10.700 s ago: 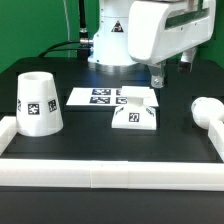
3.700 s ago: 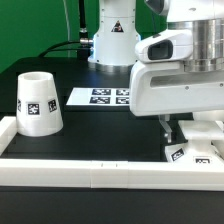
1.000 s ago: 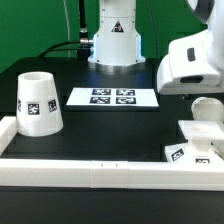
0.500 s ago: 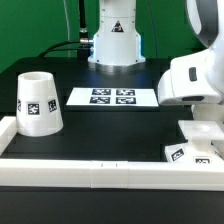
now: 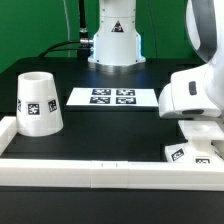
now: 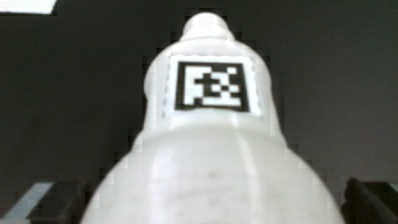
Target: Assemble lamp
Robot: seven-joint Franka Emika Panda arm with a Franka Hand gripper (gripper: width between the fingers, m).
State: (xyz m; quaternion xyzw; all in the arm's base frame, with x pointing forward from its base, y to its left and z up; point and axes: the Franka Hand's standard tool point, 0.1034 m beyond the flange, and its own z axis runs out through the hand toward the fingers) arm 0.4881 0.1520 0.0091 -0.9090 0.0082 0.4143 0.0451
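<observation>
Bulb [image 6: 210, 150]: white, rounded, tapers to a blunt tip, with a square tag on the neck. It fills the wrist view, right at the gripper [image 6: 203, 205]. Can't tell if it's gripped. Arm hides it in the exterior view.

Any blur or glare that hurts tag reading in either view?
Exterior view: evenly lit, no harsh glare, tags on the shade and marker board legible. Wrist view: the bulb fills the frame, reasonably sharp, its tag legible.
</observation>
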